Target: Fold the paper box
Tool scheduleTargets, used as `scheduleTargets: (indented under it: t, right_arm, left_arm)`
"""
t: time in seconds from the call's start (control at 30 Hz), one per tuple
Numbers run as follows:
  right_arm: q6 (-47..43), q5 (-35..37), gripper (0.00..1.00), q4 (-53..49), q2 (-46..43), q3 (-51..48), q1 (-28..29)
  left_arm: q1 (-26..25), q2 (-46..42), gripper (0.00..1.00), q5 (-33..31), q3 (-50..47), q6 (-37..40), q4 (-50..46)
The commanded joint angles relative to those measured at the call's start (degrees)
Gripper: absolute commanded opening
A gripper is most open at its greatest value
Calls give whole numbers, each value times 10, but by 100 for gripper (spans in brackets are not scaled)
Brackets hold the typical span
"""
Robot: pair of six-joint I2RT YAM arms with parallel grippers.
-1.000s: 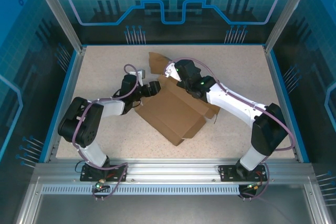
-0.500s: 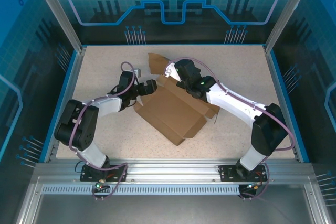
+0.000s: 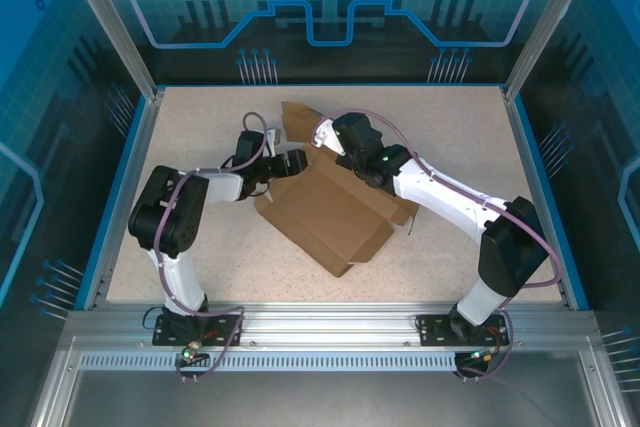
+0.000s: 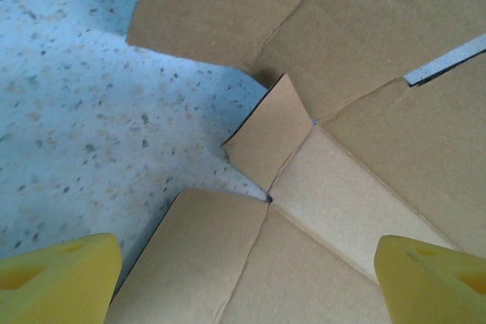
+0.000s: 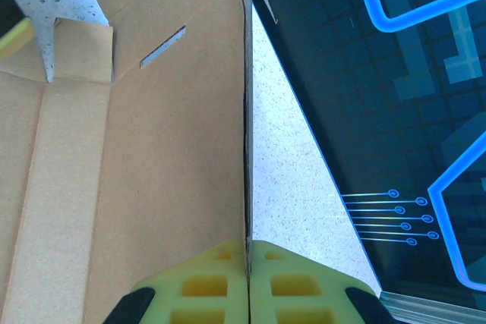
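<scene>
My right fingers [image 5: 199,286] are clamped on an upright wall edge of the paper box [image 3: 330,212], which lies mid-frame on the worktop [image 3: 450,137]. My left fingers [image 4: 61,278] are spread wide over its left corner.

The paper box [image 3: 325,212] is plain brown corrugated cardboard, part-folded into a shallow shape. It lies near the middle of the table [image 3: 450,137], turned diagonally to the edges, with one corner pointing toward the near edge. A narrow side face shows at that corner. On the far side a panel stands upright, and a ragged flap [image 3: 295,122] reaches on toward the far edge. Small tabs [image 3: 405,215] stick out on the right. Seen close, creases cross the inner face, a narrow slot [image 5: 162,46] cuts one panel, and a small corner flap [image 4: 266,138] tilts up.
</scene>
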Motion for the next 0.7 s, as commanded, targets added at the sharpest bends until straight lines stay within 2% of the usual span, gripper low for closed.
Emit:
scheduleTargets:
  t: [0.0, 0.23, 0.5, 0.67]
  right_arm:
    - [3, -8, 6, -8, -4, 7, -10]
    - [33, -47, 6, -52, 11, 35, -19]
    - [77, -72, 5, -91, 28, 67, -30]
    - [121, -120, 2, -107, 22, 84, -40]
  left_arm:
    - [-1, 16, 85, 22, 26, 17, 32]
    - [-3, 34, 76, 42, 46, 29, 50]
    - [-5, 49, 75, 40, 57, 10, 48]
    - [-5, 53, 74, 34, 61, -4, 43]
